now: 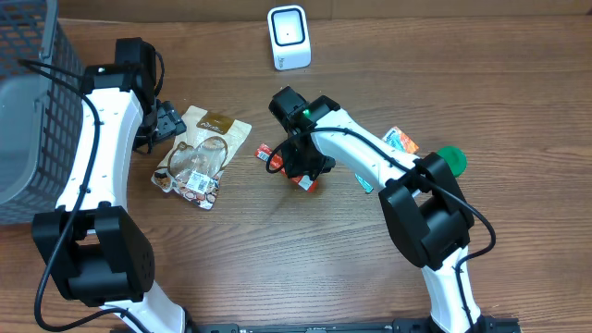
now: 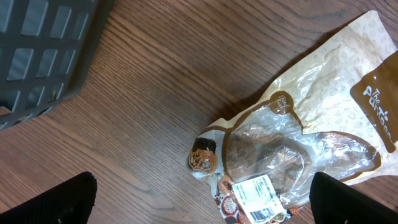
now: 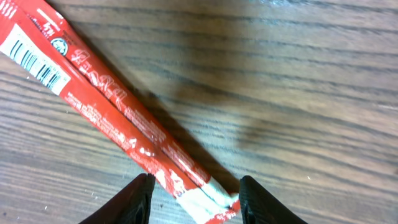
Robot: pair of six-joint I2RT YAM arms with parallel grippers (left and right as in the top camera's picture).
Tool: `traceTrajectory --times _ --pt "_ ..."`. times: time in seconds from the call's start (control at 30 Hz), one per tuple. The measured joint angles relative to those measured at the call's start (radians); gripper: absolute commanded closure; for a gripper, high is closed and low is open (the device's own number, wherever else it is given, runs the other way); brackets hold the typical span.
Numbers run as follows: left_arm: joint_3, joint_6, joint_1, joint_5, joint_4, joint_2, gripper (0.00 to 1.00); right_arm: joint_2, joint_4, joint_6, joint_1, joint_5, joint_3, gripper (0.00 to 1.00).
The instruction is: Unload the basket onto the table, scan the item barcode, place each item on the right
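Observation:
A long red stick packet point(image 3: 124, 124) lies flat on the wooden table, its barcode point(image 3: 34, 59) facing up at the far end. My right gripper point(image 3: 196, 186) is open and low over it, one finger on each side of the packet's white near end. From overhead, the right gripper point(image 1: 303, 168) covers the middle of the red packet point(image 1: 265, 154). The white scanner point(image 1: 289, 37) stands at the back centre. My left gripper point(image 2: 202, 208) is wide open above the table beside a clear-windowed snack bag point(image 2: 292, 155) that shows a barcode label point(image 2: 258, 199).
A grey mesh basket point(image 1: 28, 111) stands at the left edge, close to the left arm. A small colourful packet point(image 1: 400, 141) and a green object point(image 1: 451, 159) lie to the right of the right arm. The snack bag point(image 1: 199, 153) lies left of centre.

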Motion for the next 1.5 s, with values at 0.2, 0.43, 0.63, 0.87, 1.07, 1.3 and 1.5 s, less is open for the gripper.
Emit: traceTrajectory --times 0.2,0.43,0.63,0.87,1.07,1.3,1.5 --pt "0.0 0.0 0.0 0.0 0.0 0.0 0.0 -0.005 -0.034 -0.001 0.0 0.0 0.001 0.52" --pt "0.0 0.0 0.0 0.0 0.0 0.0 0.0 -0.005 -0.034 0.0 0.0 0.0 0.0 0.52" --pt "0.0 0.0 0.0 0.0 0.0 0.0 0.0 -0.005 -0.013 0.0 0.0 0.0 -0.014 0.52" --pt "0.0 0.0 0.0 0.0 0.0 0.0 0.0 -0.005 0.013 0.0 0.0 0.018 -0.043 0.52" --pt "0.0 0.0 0.0 0.0 0.0 0.0 0.0 -0.006 0.035 0.0 0.0 0.022 -0.079 0.53" --pt "0.0 0.0 0.0 0.0 0.0 0.0 0.0 -0.021 0.064 -0.001 0.0 0.015 -0.106 0.77" --pt "0.0 0.0 0.0 0.0 0.0 0.0 0.0 -0.029 0.062 0.001 0.0 0.012 -0.112 0.96"
